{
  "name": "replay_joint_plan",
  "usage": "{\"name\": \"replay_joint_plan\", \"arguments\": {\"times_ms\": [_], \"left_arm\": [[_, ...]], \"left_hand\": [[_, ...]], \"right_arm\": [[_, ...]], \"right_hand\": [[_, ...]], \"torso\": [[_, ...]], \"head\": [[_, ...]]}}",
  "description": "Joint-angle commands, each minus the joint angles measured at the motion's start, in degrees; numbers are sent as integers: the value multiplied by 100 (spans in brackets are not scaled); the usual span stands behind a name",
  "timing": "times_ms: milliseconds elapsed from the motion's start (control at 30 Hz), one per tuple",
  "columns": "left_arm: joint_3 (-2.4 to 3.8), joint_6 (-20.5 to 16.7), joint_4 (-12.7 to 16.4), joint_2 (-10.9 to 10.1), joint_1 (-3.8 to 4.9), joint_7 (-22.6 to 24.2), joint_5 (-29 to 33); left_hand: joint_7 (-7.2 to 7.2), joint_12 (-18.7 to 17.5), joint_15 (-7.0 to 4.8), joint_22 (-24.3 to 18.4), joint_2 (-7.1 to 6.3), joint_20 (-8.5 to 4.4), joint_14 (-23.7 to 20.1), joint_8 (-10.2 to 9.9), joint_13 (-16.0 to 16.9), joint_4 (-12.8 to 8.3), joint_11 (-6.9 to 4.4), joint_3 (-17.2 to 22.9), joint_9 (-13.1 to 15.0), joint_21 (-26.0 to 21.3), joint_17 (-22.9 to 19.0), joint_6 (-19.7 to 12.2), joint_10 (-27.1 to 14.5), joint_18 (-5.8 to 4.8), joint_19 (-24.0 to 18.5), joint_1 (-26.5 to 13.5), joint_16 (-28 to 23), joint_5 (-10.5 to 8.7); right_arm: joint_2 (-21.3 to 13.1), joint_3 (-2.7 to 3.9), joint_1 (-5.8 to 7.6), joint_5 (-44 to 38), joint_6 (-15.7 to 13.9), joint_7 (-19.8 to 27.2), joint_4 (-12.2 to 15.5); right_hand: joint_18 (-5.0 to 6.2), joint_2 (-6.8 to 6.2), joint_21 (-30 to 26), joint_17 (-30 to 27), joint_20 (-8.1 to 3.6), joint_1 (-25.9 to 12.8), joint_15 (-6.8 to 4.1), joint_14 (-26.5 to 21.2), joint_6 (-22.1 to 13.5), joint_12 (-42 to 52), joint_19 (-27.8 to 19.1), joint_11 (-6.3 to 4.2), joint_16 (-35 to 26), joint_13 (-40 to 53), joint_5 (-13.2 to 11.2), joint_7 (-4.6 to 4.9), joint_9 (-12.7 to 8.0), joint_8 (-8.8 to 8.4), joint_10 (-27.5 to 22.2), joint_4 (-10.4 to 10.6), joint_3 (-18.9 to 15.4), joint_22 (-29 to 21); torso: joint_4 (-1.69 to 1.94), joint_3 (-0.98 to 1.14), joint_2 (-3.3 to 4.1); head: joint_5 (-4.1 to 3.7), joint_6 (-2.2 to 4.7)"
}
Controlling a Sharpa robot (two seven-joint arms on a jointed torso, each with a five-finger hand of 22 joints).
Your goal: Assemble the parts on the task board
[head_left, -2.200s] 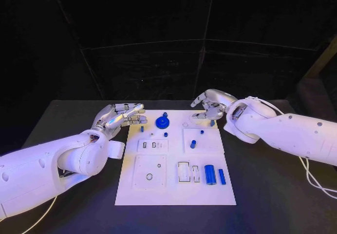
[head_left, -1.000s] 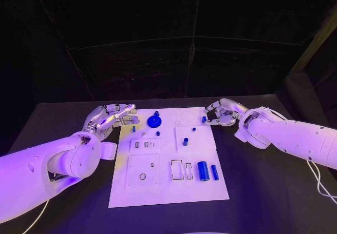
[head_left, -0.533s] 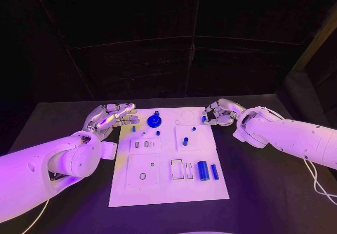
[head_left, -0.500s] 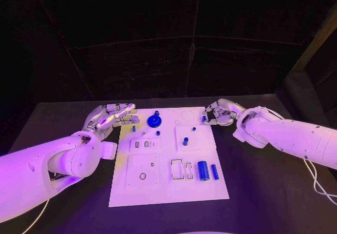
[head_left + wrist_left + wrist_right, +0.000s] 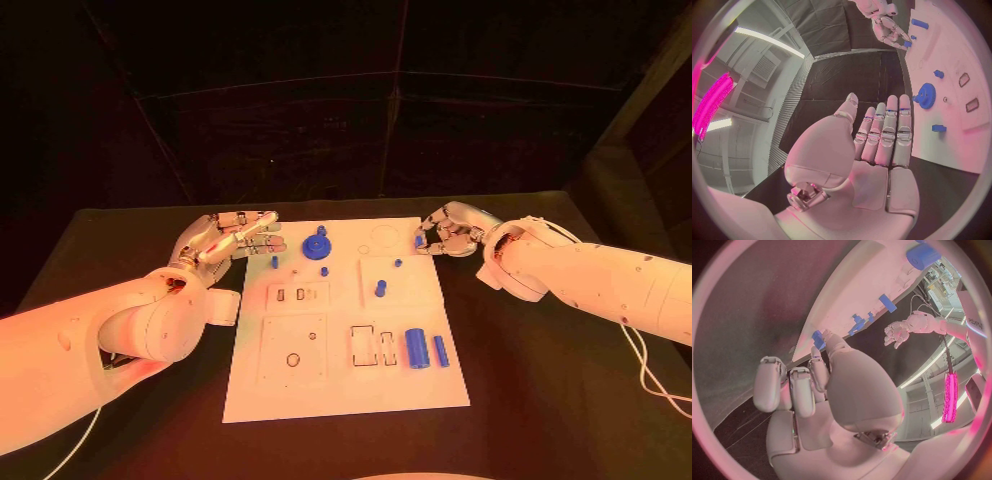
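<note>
The white task board (image 5: 335, 385) lies in the middle of the table. On it are a blue gear (image 5: 316, 245), several small blue pegs such as one (image 5: 381, 289) in a square plate, and a blue cylinder (image 5: 415, 347) beside a blue bar (image 5: 440, 350). My left hand (image 5: 231, 236) hovers at the board's far left corner, palm flat and fingers straight (image 5: 886, 135), holding nothing. My right hand (image 5: 451, 231) is at the far right edge with its fingers curled (image 5: 792, 387). Its thumb tip is right at a small blue piece (image 5: 818, 339) standing on the board's edge (image 5: 420, 241). Whether it grips the piece is unclear.
The black table (image 5: 548, 400) runs wide on both sides of the board. Empty slots (image 5: 372, 346) and a recessed plate with a hole (image 5: 294, 358) sit on the near half of the board. A cable (image 5: 656, 385) hangs by my right arm.
</note>
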Motion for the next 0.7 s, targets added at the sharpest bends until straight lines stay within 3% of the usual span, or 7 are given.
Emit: {"name": "replay_joint_plan", "arguments": {"times_ms": [33,467,700], "left_arm": [[4,65,4,6,6,25,-28],[2,68,1,4,6,19,-28],[2,73,3,4,6,25,-28]], "left_hand": [[-5,-34,4,-6,24,9,30,-36,-8,-28,11,-4,-5,-36,6,25,20,71,41,56,-22,17],[-5,-34,4,-6,24,9,30,-36,-8,-28,11,-4,-5,-36,6,25,20,71,41,56,-22,17],[-7,-37,3,-8,34,9,32,-38,-7,-35,9,2,-5,-39,10,28,22,72,41,63,-27,18]], "right_arm": [[14,3,7,-48,51,-31,5],[25,3,7,-91,62,-98,-6],[31,3,7,-108,39,-120,-1]], "right_hand": [[-76,54,28,1108,-32,6,-47,514,53,29,6,-7,38,7,-33,-2,8,38,41,-36,7,4],[-75,80,26,1118,-41,8,-57,516,109,47,4,-19,42,25,-48,-15,8,58,57,-47,26,-1],[-78,172,34,1126,-76,43,-96,518,268,56,16,-66,44,38,-159,-68,5,107,74,-94,121,16]], "torso": [[1,1,0],[-4,2,0],[1,3,-1]], "head": [[-2,-5],[-6,-13],[-18,-21]]}}
